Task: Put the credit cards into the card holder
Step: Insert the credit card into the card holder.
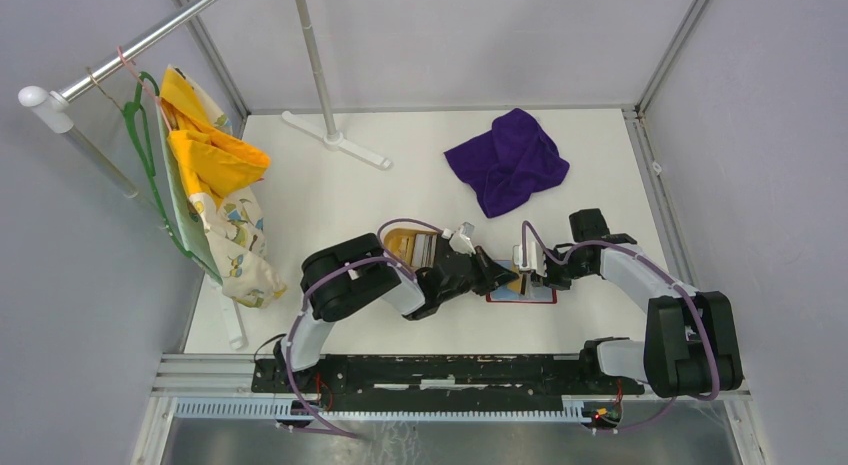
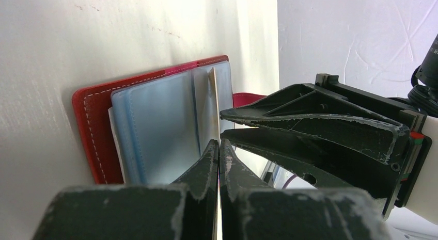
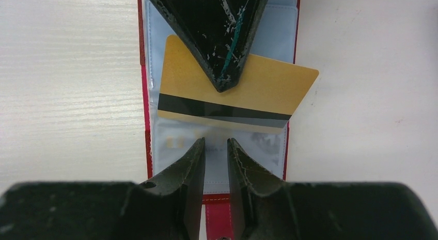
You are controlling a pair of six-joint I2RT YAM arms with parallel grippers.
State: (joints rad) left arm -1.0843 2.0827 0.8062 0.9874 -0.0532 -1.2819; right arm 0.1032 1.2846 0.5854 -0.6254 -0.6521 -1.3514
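Table (image 1: 330, 195): white, walled in grey. We take the card holder (image 2: 93, 121) as our landmark; it lies open and flat between the two arms.
Card holder: red cover, clear sleeves (image 2: 155, 131) fanned inside, snap tab (image 3: 217, 219) pointing toward the right arm.
Gold card (image 3: 268, 85): slanted across the holder. One end seems to be under a clear sleeve and the other overhangs the holder's edge, so we judge it not yet seated.
Left gripper (image 2: 219, 147): clamped tight on the gold card, just above the holder.
Right gripper (image 3: 216, 147): jaws a little apart, tips down at the sleeve just beside the card, with nothing visibly between them.
Tray (image 1: 398, 237): tan, left of the holder under the left arm, with more cards (image 1: 426, 249) in it.
Risk one: pushed in crooked, the skewed card may jam at the sleeve mouth or buckle the plastic.
Risk two: if the right tips lift away, the holder could slide, or a leaf could flop over the slot.
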